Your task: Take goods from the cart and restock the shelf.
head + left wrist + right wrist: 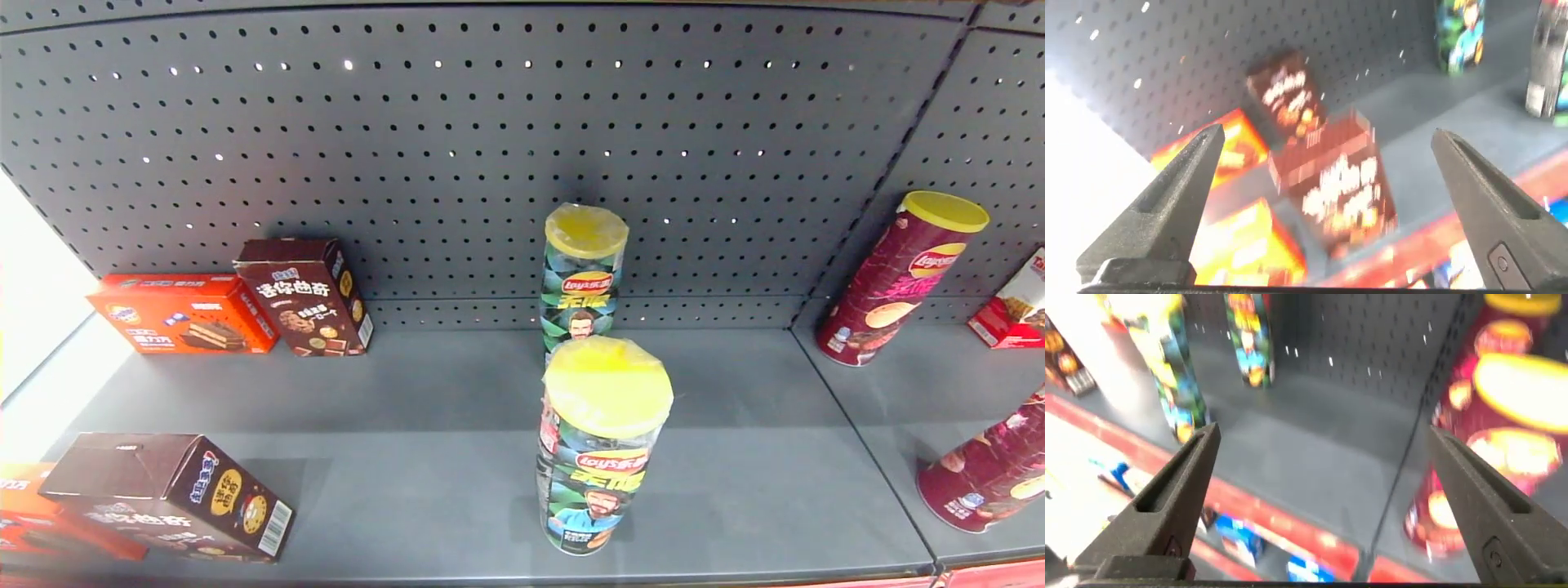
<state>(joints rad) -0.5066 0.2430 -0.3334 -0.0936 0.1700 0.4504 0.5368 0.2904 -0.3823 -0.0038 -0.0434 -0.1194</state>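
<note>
Left gripper point(1327, 135) hung empty and spread wide, facing the brown cookie box point(167, 490) left of the front green can point(600, 457); right gripper point(1324, 431) spread, empty; rear green can point(584, 278) stood just behind that can on the shelf point(775, 457)

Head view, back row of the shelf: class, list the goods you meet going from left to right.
orange box → brown box → green chip can → maroon chip can → red and white box
</note>
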